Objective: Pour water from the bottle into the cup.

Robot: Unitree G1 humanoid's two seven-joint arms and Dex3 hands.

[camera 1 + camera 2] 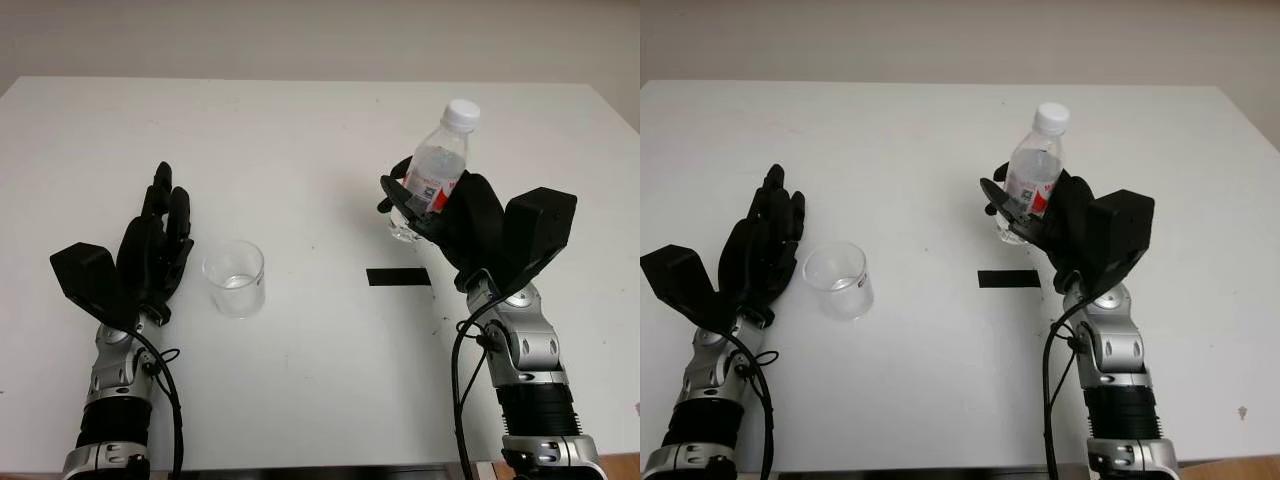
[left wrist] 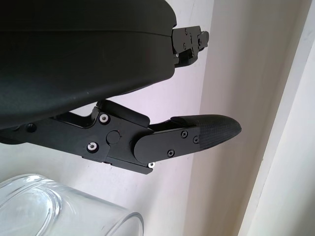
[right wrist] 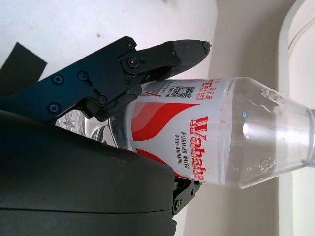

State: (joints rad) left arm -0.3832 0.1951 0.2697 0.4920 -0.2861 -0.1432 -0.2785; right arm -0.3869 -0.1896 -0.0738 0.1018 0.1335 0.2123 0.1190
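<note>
We see two matte black hands, the left hand (image 1: 150, 250) and right hand (image 1: 470, 225), on silver wrists with ribbed black forearms; black cables loop beside each wrist (silver screws dot the fingers (image 2: 197, 135)).

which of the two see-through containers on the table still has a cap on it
The water bottle, gripped by the right hand, has a white cap. The cup, beside the open left hand, is open-topped.
</note>
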